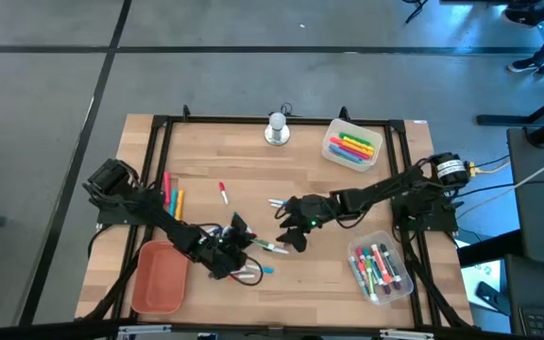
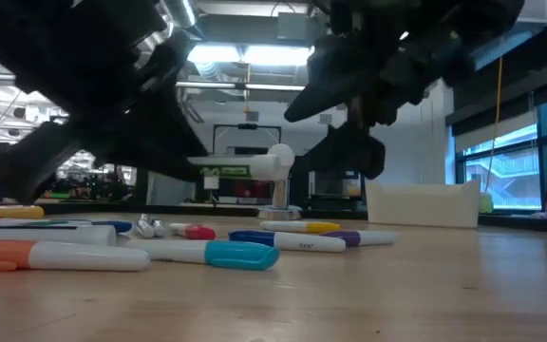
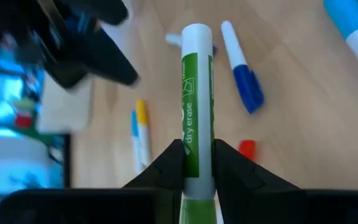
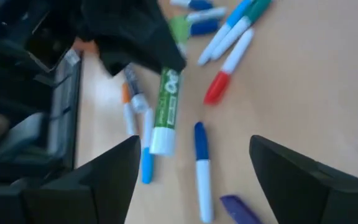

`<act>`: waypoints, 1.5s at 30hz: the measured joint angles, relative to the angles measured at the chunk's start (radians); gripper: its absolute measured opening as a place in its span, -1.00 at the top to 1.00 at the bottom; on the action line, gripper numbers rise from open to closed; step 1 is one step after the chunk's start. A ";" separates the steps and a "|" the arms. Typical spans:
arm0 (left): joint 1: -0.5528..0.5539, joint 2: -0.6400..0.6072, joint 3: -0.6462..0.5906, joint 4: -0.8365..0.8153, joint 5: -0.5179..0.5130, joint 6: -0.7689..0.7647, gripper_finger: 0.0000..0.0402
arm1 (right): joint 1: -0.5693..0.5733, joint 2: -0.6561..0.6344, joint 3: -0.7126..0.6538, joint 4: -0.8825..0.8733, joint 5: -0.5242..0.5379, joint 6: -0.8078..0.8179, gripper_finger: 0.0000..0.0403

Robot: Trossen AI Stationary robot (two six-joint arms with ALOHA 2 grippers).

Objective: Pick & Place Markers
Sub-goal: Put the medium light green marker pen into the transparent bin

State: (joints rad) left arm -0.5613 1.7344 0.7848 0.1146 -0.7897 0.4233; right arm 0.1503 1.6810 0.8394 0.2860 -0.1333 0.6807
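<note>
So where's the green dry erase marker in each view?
High view: hidden in the left hand.
Low view: can't pick it out.
Left wrist: green marker centre, clamped by the fingers.
Right wrist: centre-left, under the left hand.
Shared landmark: blue-capped marker beside it.

Ceiling lights (image 2: 221, 54) glare behind my arms in the low view, leaving them as dark silhouettes. My wooden table (image 1: 253, 161) is evenly lit from overhead, with soft shadows. My wrist views are blurred, the green marker (image 3: 196, 112) sharpest.

"dry erase" printed lengthwise on the green marker (image 3: 197, 106) barrel
</note>
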 joint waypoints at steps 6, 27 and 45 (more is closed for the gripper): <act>0.036 0.000 0.000 0.126 0.051 0.235 0.69 | -0.020 0.076 0.067 0.009 -0.122 -0.008 -0.49; 0.053 0.000 0.001 0.246 0.064 0.335 0.69 | -0.009 0.132 0.225 -0.198 -0.260 0.016 0.48; 0.058 0.000 0.002 0.248 -0.011 0.082 0.11 | 0.089 -0.113 0.225 -0.697 0.090 0.129 0.63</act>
State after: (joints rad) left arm -0.5033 1.7340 0.7864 0.3627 -0.8005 0.5052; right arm 0.2389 1.5681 1.0649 -0.4110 -0.0436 0.8098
